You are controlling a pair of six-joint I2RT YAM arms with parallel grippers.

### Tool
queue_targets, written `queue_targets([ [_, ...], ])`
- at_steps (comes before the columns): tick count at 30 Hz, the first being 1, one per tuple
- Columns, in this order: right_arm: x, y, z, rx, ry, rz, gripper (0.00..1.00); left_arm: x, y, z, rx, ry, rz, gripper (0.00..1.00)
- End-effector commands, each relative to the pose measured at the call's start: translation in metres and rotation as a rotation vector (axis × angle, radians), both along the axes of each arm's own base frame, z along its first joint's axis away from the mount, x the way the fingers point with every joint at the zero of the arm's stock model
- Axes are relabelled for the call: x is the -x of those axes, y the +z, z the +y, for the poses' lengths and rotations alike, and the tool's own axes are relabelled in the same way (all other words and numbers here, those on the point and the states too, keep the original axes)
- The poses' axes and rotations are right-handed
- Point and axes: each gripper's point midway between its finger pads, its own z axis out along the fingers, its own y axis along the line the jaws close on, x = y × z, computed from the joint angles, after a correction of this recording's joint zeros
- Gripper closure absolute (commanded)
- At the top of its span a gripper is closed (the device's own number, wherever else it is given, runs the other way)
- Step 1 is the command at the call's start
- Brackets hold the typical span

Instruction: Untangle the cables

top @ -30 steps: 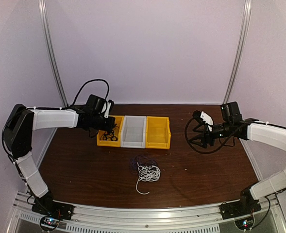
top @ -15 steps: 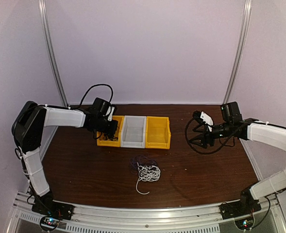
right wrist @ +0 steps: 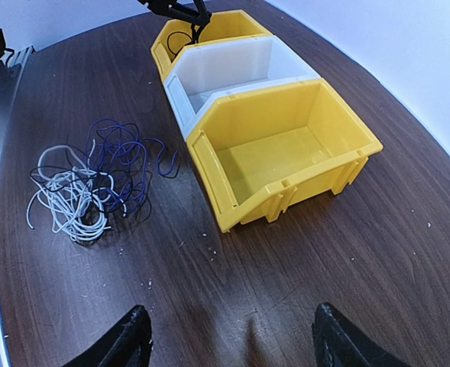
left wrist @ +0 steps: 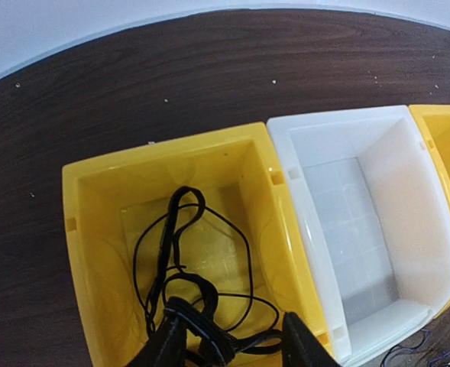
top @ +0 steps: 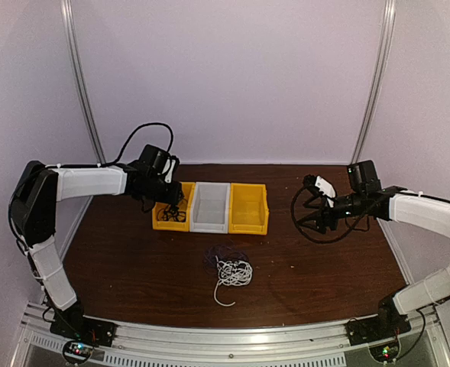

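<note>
From above, my left gripper hangs over the left yellow plastic bin; the heap of thin white and purple cables lies well apart. Left wrist: my fingers stand parted over a thin black cable lying in that bin, so I judge its drop-off finished. Right wrist: my right gripper gapes empty; next, pinch one strand from the heap

Pale pink walls stand all around. 2 shiny metal poles go up at the back. The worktop is dark brown, with a metal rail in front.
</note>
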Motion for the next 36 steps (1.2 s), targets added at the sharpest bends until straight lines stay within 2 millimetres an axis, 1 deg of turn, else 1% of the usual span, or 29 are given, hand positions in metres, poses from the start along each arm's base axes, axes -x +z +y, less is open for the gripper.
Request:
queue_targets([
  [1,-0.001,-0.004,-0.004,0.014,-0.013,0.008,0.27,-0.007,0.029,0.007,0.000,0.026,-0.066,0.52],
  [4,-0.001,-0.004,-0.004,0.014,-0.014,0.009,0.27,-0.005,0.027,0.005,0.003,0.016,-0.037,0.51],
  [6,-0.001,-0.005,-0.005,0.015,-0.014,0.011,0.27,-0.002,0.033,0.004,0.014,0.018,-0.018,0.51],
  [8,-0.001,-0.005,-0.004,0.015,-0.014,0.009,0.27,0.001,0.041,0.003,0.027,0.012,-0.012,0.53],
  [10,-0.001,-0.004,-0.004,0.014,-0.014,0.008,0.27,0.006,0.044,0.003,0.024,0.001,0.012,0.59],
  [11,-0.001,-0.004,-0.004,0.015,-0.014,0.007,0.27,0.009,0.043,0.003,0.020,-0.005,0.028,0.65],
  [12,-0.001,-0.005,-0.004,0.015,-0.013,0.008,0.27,0.012,0.041,0.002,0.018,-0.015,0.043,0.73],
  [13,-0.001,-0.005,-0.004,0.016,-0.013,0.007,0.27,0.015,0.039,0.002,0.014,-0.024,0.056,0.77],
  [15,-0.001,-0.005,-0.004,0.016,-0.011,0.008,0.27,0.020,0.034,0.004,0.002,-0.033,0.081,0.80],
  [18,-0.001,-0.006,-0.004,0.016,-0.008,0.011,0.27,0.024,0.026,0.009,-0.026,-0.031,0.101,0.90],
  [19,-0.001,-0.006,-0.004,0.017,-0.008,0.012,0.27,0.024,0.024,0.010,-0.034,-0.027,0.103,0.90],
  [21,-0.001,-0.007,-0.003,0.019,-0.005,0.019,0.27,0.024,0.024,0.014,-0.047,-0.012,0.099,0.89],
  [22,-0.001,-0.008,-0.003,0.021,-0.002,0.024,0.27,0.024,0.026,0.014,-0.045,-0.008,0.093,0.86],
  [25,-0.001,-0.009,-0.003,0.023,-0.001,0.030,0.27,0.029,0.043,0.008,-0.033,-0.036,0.047,0.68],
  [27,-0.001,-0.010,-0.003,0.023,0.000,0.029,0.27,0.033,0.052,0.005,-0.026,-0.056,0.020,0.61],
  [29,-0.001,-0.011,-0.003,0.026,-0.001,0.032,0.27,0.036,0.053,0.003,-0.017,-0.074,0.018,0.58],
  [32,-0.002,-0.013,-0.003,0.029,0.000,0.040,0.27,0.041,0.048,-0.001,-0.013,-0.089,0.024,0.56],
  [34,-0.001,-0.013,-0.003,0.027,0.004,0.041,0.27,0.051,0.053,-0.021,-0.003,-0.169,-0.016,0.54],
  [36,-0.001,-0.012,-0.002,0.025,0.006,0.038,0.27,0.067,0.062,-0.048,-0.010,-0.273,-0.081,0.53],
])
